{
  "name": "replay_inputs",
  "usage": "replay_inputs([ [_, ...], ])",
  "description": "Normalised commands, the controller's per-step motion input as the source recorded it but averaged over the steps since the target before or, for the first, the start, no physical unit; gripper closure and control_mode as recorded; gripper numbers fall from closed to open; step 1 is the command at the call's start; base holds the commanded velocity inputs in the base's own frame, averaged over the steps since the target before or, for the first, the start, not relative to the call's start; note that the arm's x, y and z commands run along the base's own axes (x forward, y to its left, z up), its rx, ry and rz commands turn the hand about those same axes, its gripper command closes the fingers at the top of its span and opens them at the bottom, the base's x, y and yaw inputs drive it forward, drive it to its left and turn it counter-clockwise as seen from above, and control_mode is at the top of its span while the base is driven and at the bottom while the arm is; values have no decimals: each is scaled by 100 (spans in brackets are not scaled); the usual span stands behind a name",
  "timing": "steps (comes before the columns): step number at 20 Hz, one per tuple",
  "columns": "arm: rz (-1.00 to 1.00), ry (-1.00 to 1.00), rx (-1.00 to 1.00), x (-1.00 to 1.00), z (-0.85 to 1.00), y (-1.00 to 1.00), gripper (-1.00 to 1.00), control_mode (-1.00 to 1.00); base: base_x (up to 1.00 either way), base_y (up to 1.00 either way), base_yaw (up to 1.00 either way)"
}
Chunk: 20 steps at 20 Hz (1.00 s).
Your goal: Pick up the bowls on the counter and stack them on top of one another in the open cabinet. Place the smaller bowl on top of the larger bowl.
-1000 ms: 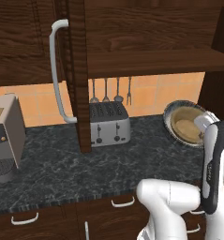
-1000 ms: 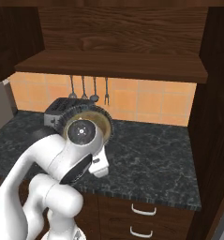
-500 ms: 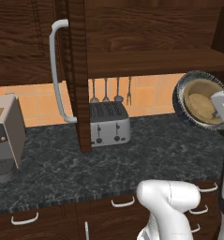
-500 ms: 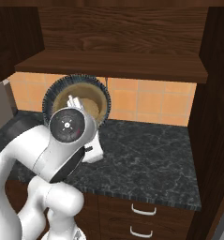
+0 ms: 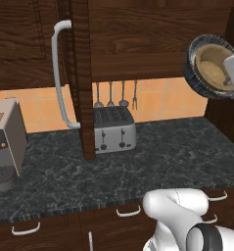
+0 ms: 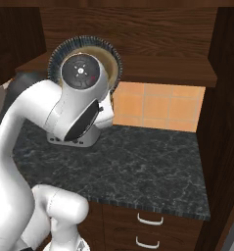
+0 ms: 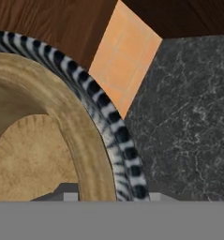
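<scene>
The larger bowl (image 5: pixel 210 66) is up at the upper right of the left base view, tipped on edge, the tool clamped on its rim. The cabinet shelf (image 6: pixel 162 73) lies just beyond it, at about the same height. One patterned bowl counted; on the surface (image 5: pixel 152 162) one toaster (image 5: pixel 113 130), no tan bowl there.

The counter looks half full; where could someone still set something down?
The counter is bare from the toaster rightward to the dark side wall. A smaller patch lies between the coffee machine and the open cabinet door. It is crowded around the toaster, under the hanging utensils.
</scene>
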Motion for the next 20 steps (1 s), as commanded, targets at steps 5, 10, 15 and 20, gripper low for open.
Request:
replay_inputs([
  [5, 0, 0, 0, 100, 23, 0, 100, -100, 0, 0, 0],
  [10, 0, 0, -3, 100, -1, 0, 100, -100, 0, 0, 0],
  [15, 0, 0, -8, 100, -3, 0, 100, -100, 0, 0, 0],
  [20, -3, 3, -8, 100, -4, 0, 100, -100, 0, 0, 0],
])
